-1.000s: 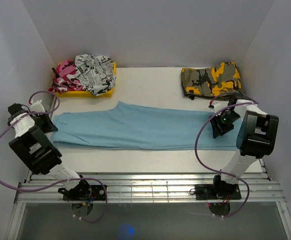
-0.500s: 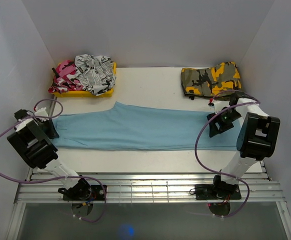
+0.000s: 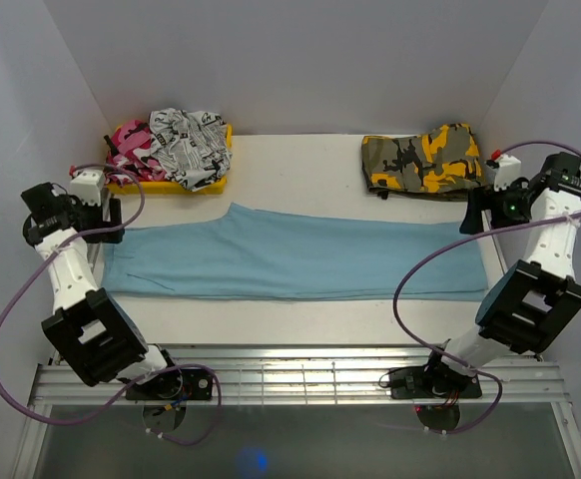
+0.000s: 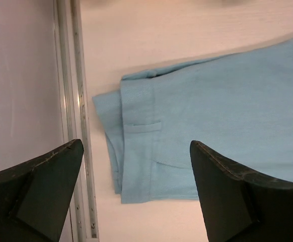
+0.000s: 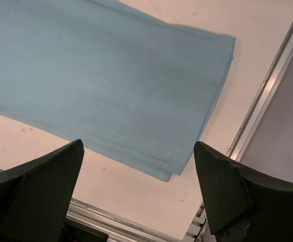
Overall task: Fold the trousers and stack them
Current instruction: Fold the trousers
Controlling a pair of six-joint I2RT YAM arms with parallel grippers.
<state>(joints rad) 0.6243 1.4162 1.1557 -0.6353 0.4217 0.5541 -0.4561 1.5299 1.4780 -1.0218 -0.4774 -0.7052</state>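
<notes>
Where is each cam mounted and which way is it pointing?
Top external: above and behind the arms, looking down at the table; both show.
Left wrist: on the left gripper, looking down at the trousers' waistband end; open fingers at bottom.
Right wrist: on the right gripper, down at the hem end; open fingers too.
Shared: trousers.

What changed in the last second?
Both arms rose from the ends of the trousers: left gripper nearly straight up, right gripper toward the right wall. Both hang open, empty. The trousers stayed flat; the camouflage pile and the yellow tray did not move.
</notes>
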